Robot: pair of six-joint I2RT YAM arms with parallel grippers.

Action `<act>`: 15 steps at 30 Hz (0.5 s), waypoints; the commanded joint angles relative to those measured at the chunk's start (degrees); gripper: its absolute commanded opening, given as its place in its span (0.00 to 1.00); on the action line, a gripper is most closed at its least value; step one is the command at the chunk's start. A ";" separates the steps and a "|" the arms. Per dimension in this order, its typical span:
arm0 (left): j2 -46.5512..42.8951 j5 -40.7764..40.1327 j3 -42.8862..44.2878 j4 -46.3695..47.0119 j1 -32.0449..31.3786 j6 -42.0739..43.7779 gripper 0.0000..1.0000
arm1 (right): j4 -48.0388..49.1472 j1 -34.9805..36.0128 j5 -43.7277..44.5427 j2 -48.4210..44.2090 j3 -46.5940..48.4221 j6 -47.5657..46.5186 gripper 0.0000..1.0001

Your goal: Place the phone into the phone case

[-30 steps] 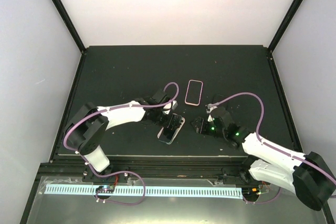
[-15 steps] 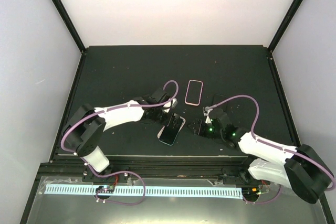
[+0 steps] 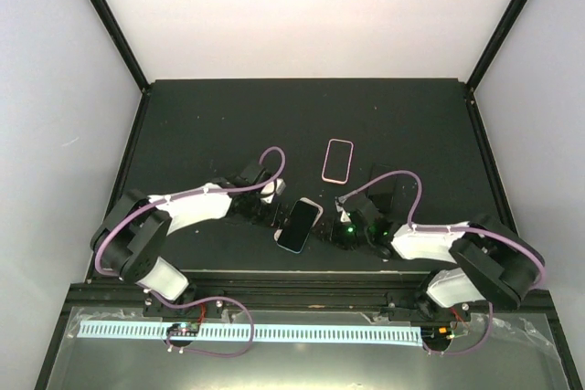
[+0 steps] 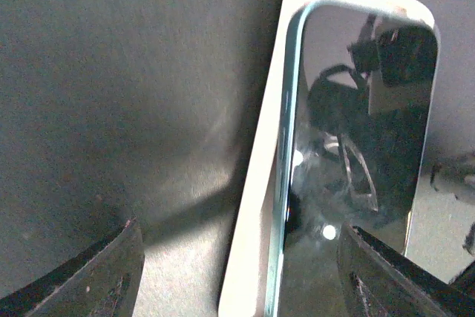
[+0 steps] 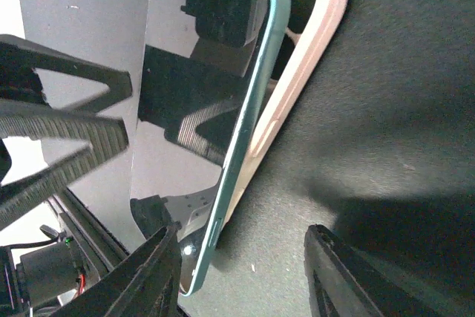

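The left gripper (image 4: 239, 235) has its jaws apart, one finger (image 4: 89, 272) low over the bare tabletop (image 4: 111, 72) and the other finger (image 4: 401, 272) over the glass of the phone (image 4: 356, 131), so the phone's long teal side lies in the gap between them, unclamped. The right gripper (image 5: 241, 235) comes in from the opposite side, jaws also apart and holding nothing; one of its fingers (image 5: 159, 272) is right at the phone's corner, and I cannot tell whether it touches. The phone lies screen up on top of the pale case (image 4: 260, 154), its teal side standing above the case's rim rather than sunk flush, and the case's rounded end with the camera cutout sticks out past the phone. From above, the pair sits near the near edge of the tabletop, about midway across, slightly slanted, between the two grippers. A pink-rimmed case (image 3: 338, 160) lies apart from them, further toward the far edge
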 commanded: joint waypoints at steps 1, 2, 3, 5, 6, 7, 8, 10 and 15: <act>-2.00 4.81 -2.98 3.25 -0.01 -0.47 0.72 | 6.99 1.15 -2.08 3.41 1.66 2.17 0.47; -2.39 5.63 -3.92 4.35 -0.05 -0.84 0.71 | 7.62 1.18 -2.29 4.11 1.73 2.39 0.46; -2.64 6.54 -4.96 5.53 -0.03 -1.34 0.69 | 8.00 1.22 -2.37 4.78 1.76 2.49 0.46; -2.52 8.00 -6.48 7.13 -0.06 -2.14 0.66 | 8.10 1.15 -2.35 5.80 1.96 2.43 0.45; -2.27 8.55 -7.07 7.73 0.01 -2.59 0.64 | 8.28 1.21 -2.46 6.12 1.88 2.52 0.44; -2.13 9.25 -7.80 8.60 -0.06 -3.08 0.61 | 8.61 1.21 -2.70 6.28 1.85 2.64 0.43; -2.21 10.71 -8.66 9.81 -0.01 -3.74 0.58 | 8.85 1.17 -2.89 6.33 1.76 2.73 0.42; -3.07 12.58 -10.52 12.31 -0.25 -5.94 0.54 | 9.04 1.16 -3.19 6.11 1.66 2.86 0.41; -5.76 13.11 -13.68 15.80 -2.06 -11.16 0.45 | 9.77 1.17 -4.01 4.59 0.95 3.03 0.38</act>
